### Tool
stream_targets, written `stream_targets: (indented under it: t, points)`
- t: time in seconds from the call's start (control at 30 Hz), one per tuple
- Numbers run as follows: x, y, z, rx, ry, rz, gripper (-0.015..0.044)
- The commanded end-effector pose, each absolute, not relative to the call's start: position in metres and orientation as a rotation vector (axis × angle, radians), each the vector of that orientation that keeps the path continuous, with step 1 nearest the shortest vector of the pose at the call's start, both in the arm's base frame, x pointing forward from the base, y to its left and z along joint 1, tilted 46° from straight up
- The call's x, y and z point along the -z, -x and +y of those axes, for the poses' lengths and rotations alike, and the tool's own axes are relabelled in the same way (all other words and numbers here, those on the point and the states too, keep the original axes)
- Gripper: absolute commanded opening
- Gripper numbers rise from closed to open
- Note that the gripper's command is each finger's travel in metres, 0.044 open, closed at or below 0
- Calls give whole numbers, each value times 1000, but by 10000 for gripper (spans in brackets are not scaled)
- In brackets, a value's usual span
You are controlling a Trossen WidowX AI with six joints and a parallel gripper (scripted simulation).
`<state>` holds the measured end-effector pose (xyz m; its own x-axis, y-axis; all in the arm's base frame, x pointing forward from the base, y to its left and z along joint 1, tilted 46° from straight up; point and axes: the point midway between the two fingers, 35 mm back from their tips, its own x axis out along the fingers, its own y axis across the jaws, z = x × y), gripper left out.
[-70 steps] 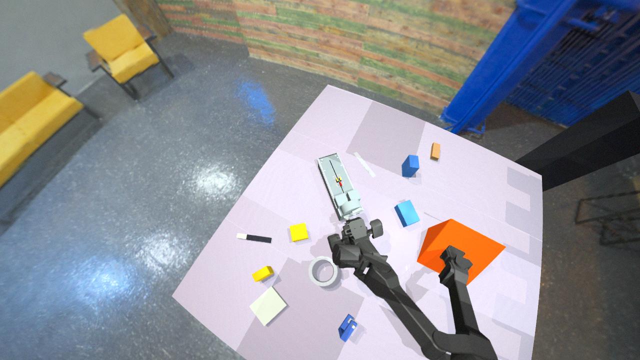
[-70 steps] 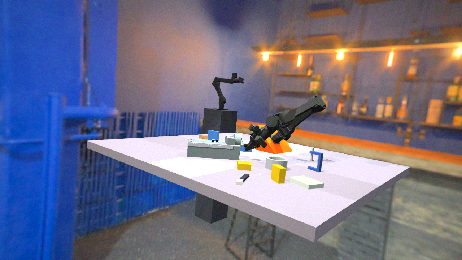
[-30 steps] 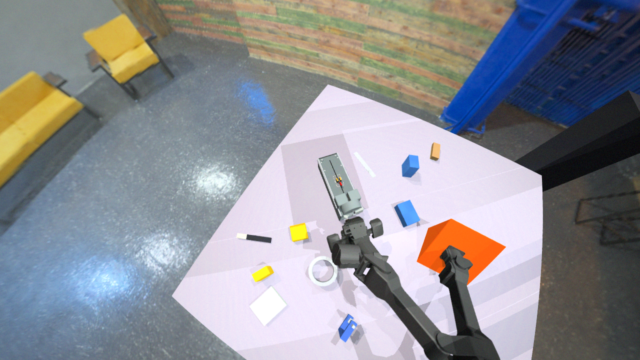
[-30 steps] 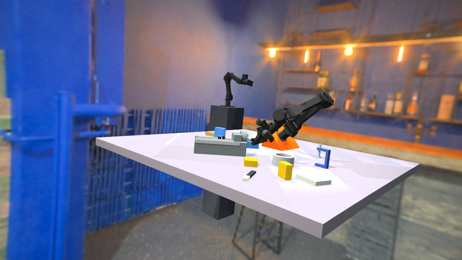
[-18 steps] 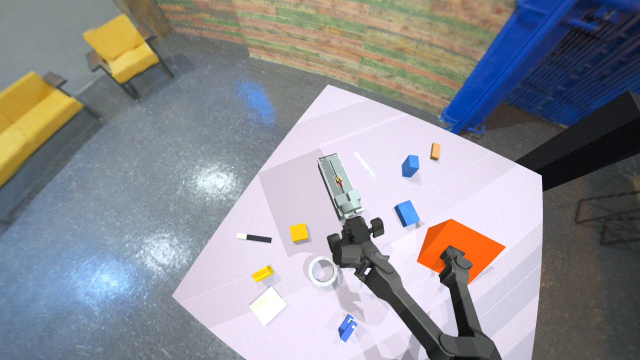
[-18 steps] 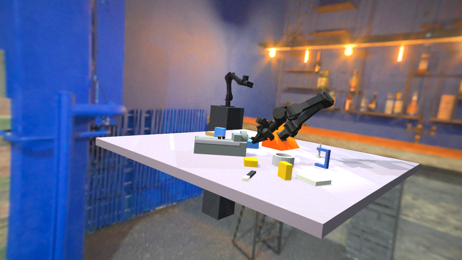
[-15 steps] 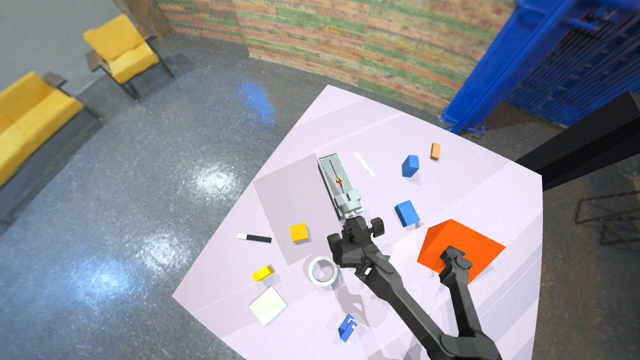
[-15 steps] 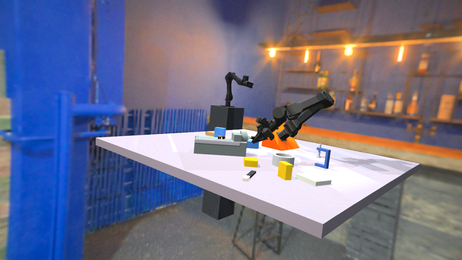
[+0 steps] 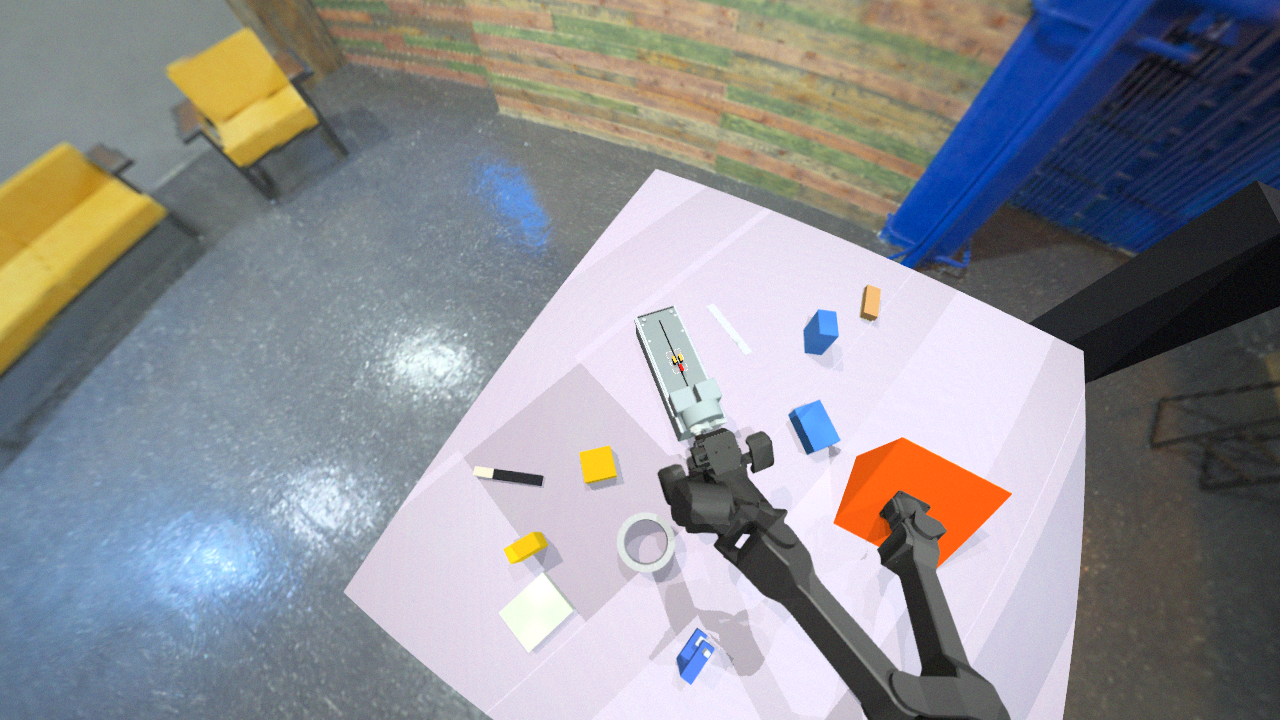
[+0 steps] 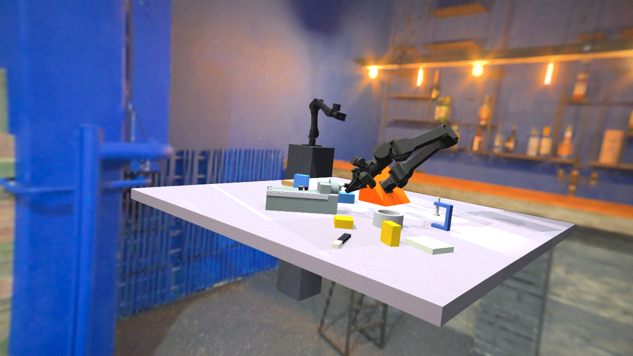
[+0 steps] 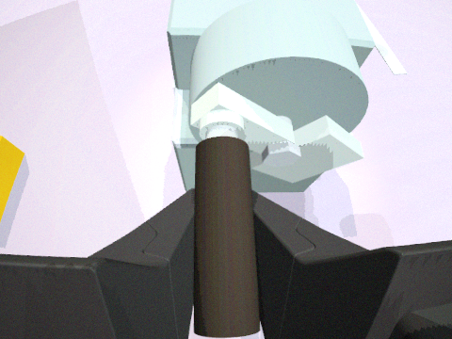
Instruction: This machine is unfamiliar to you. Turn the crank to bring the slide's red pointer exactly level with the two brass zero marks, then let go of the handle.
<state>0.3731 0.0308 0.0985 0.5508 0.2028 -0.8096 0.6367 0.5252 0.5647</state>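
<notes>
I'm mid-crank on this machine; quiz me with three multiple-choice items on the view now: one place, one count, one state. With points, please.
1. Where does the red pointer sit along the slot?
A) Beyond the brass marks, away from the crank
B) On the crank side of the brass marks
C) At the slot's far end

2. How many yellow blocks lie on the table?
A) Two
B) Three
C) Four

3. What is the gripper doing?
A) Standing open beside the handle
B) Holding the white ring
C) Shut on the brown handle

Key:
1 B: the top view shows the red pointer (image 9: 681, 368) just crankward of the brass marks (image 9: 677, 359).
2 A: one yellow block (image 9: 597, 464) (image 10: 343, 222) and another (image 9: 525, 547) (image 10: 390, 233) show.
3 C: the wrist view shows the gripper (image 11: 218, 199) with a finger against each side of the brown handle (image 11: 225, 212).
</notes>
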Motion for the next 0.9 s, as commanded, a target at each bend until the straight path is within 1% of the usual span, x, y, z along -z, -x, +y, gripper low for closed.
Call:
stream_targets:
  t: [0.0, 0.87]
  points:
    - [-101, -369, 22, 330, -1018, 978, 0]
    - [-92, -356, 8, 331, -1017, 978, 0]
